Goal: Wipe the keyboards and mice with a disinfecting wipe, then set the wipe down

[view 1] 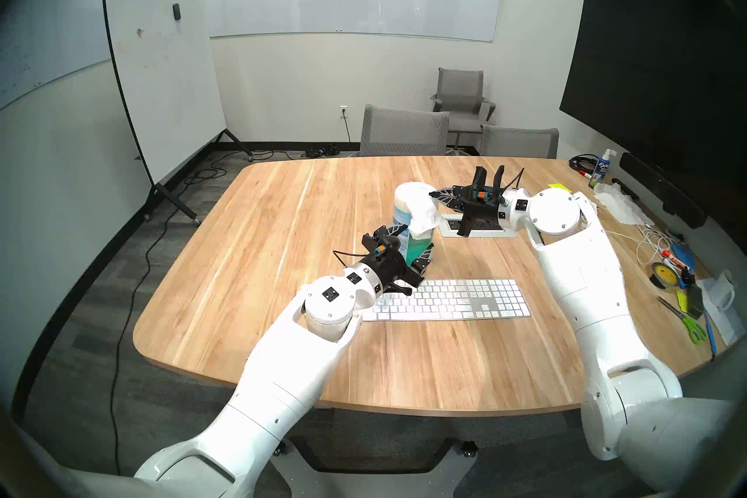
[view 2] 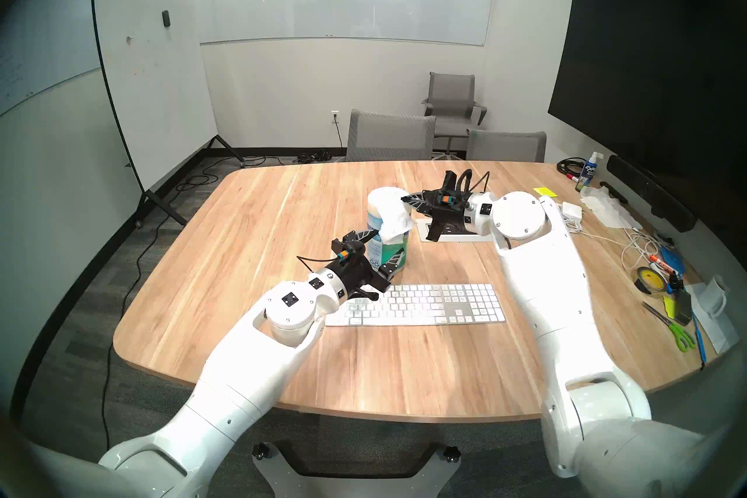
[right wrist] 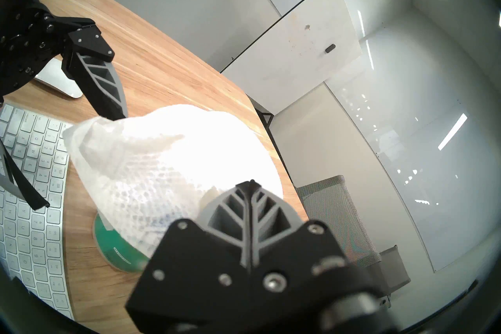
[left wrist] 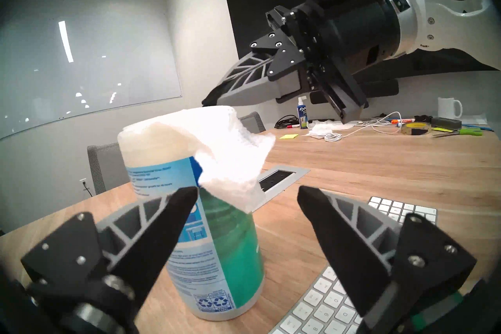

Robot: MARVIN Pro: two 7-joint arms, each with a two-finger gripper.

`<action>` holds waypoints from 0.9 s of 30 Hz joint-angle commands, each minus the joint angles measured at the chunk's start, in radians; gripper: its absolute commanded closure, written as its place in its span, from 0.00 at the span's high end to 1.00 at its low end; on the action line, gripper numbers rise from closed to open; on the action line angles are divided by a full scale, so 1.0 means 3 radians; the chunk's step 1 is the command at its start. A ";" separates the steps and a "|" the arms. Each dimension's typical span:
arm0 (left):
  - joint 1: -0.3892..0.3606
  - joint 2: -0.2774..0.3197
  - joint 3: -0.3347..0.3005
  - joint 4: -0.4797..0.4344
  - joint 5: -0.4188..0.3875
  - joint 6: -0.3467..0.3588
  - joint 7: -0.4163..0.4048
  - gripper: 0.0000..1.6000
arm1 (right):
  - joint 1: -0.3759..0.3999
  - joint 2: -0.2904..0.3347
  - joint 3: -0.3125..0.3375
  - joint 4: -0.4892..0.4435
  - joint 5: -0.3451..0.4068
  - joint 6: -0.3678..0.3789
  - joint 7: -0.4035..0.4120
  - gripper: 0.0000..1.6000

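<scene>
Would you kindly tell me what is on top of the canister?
A white wipe drapes over the canister's top and down one side, its upper end at the right claw, which is shut. The lid opening is covered.

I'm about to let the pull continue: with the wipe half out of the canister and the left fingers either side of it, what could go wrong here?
1. The left gripper stands open around the canister, not clamping it; a pull could lift or tip it.
2. The right gripper is shut on just an edge of the wipe, so the sheet may tear or slip free.
3. A tipped canister would likely land on the keyboard close beside it.
</scene>
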 commanded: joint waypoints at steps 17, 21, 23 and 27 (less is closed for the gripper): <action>-0.0128 -0.0046 -0.0068 0.0039 -0.0056 -0.0197 0.0086 1.00 | 0.0012 -0.0006 0.0005 -0.0029 0.0006 0.0006 -0.0004 0.00; -0.0132 -0.0046 -0.0060 0.0030 -0.0055 -0.0190 0.0083 1.00 | 0.0012 -0.0006 0.0005 -0.0030 0.0006 0.0006 -0.0004 0.00; -0.0141 -0.0055 -0.0048 0.0048 -0.0051 -0.0188 0.0083 0.94 | 0.0012 -0.0006 0.0005 -0.0030 0.0006 0.0007 -0.0004 0.00; -0.0172 -0.0063 -0.0032 0.0108 -0.0047 -0.0205 0.0073 0.31 | 0.0012 -0.0006 0.0005 -0.0030 0.0006 0.0007 -0.0004 0.00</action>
